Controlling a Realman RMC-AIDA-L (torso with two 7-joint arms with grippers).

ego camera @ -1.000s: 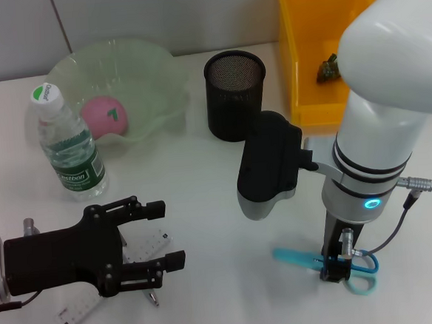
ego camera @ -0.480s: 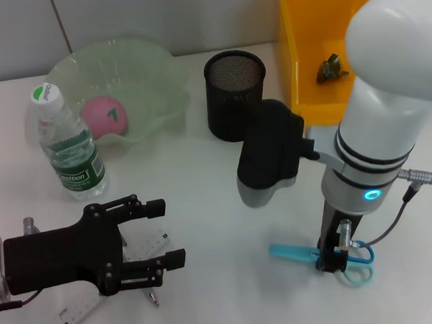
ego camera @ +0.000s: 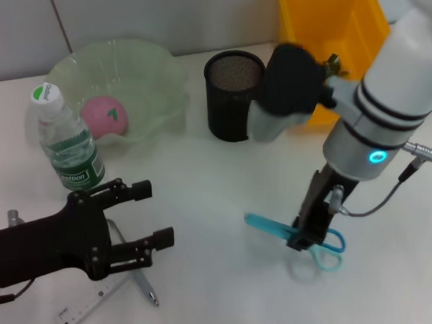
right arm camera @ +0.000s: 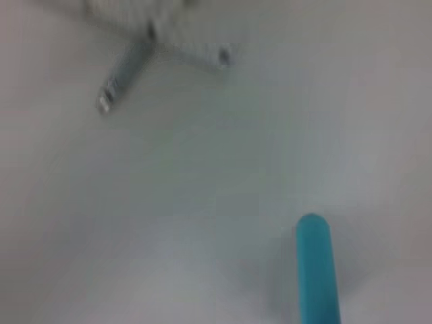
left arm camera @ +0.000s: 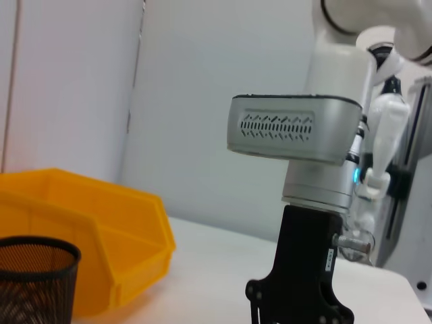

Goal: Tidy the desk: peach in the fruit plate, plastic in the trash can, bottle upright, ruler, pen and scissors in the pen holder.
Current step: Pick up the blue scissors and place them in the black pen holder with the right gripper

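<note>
Your right gripper [ego camera: 304, 237] is clamped on the teal-handled scissors [ego camera: 291, 234], just above the table. Carry them level, then tip blades-down over the black mesh pen holder [ego camera: 235, 95].

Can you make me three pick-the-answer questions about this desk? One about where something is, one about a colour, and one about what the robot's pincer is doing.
1. Where is the peach?
A. in the green fruit plate
B. in the yellow bin
C. beside the ruler

2. What colour is the pen holder?
A. white
B. black
C. blue

3. What is the right pincer doing?
A. hanging empty
B. holding the bottle
C. gripping the scissors

Answers: 1 A, the pink peach lies inside the plate. 2 B, its mesh is black. 3 C, its fingers close on the teal scissors.
</note>
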